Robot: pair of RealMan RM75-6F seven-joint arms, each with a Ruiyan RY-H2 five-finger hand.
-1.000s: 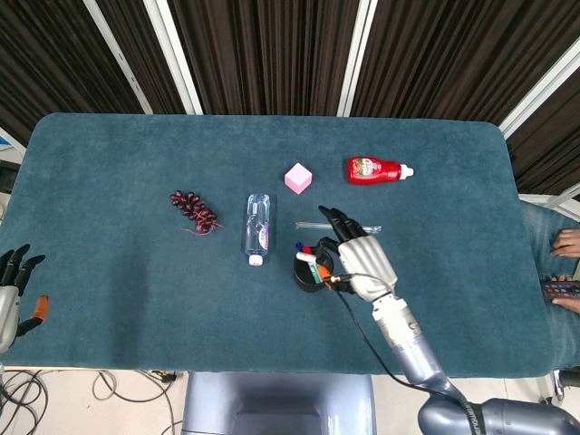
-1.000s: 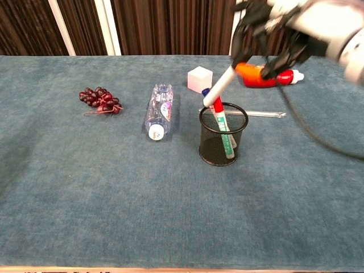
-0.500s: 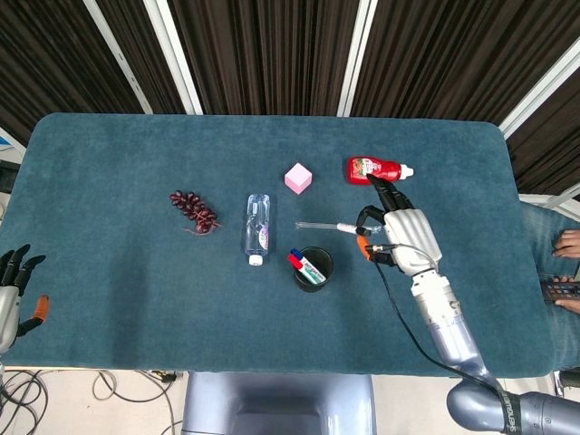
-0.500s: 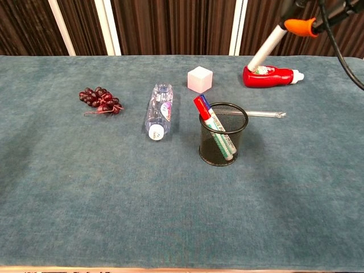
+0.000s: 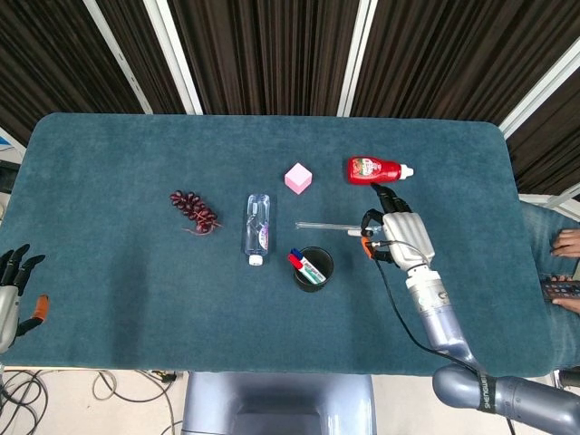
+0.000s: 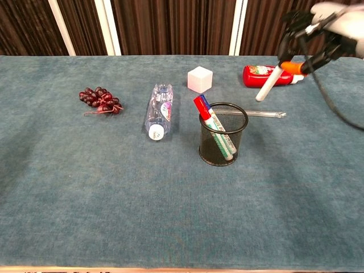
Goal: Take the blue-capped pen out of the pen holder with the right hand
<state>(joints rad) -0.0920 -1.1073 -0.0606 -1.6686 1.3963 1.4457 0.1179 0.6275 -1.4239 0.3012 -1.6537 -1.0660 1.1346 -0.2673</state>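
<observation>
The right hand (image 6: 318, 34) pinches a white pen (image 6: 268, 86), light, stiff and slippery, by its upper end, clear of the holder (image 6: 223, 136); the left hand (image 5: 14, 290) rests empty, fingers apart.

Teal table (image 5: 109, 163), grapes (image 5: 193, 210), bottle (image 5: 257, 227), pen holder (image 5: 313, 268)

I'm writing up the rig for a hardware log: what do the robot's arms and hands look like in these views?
The right robot hand has a white shell back, black fingers and an orange patch by the thumb. A thin black cable runs from it along a silver-grey tubular forearm with a dark band near the elbow. The left robot hand, at the frame edge, shows the same black fingers, pale shell and orange patch.
</observation>
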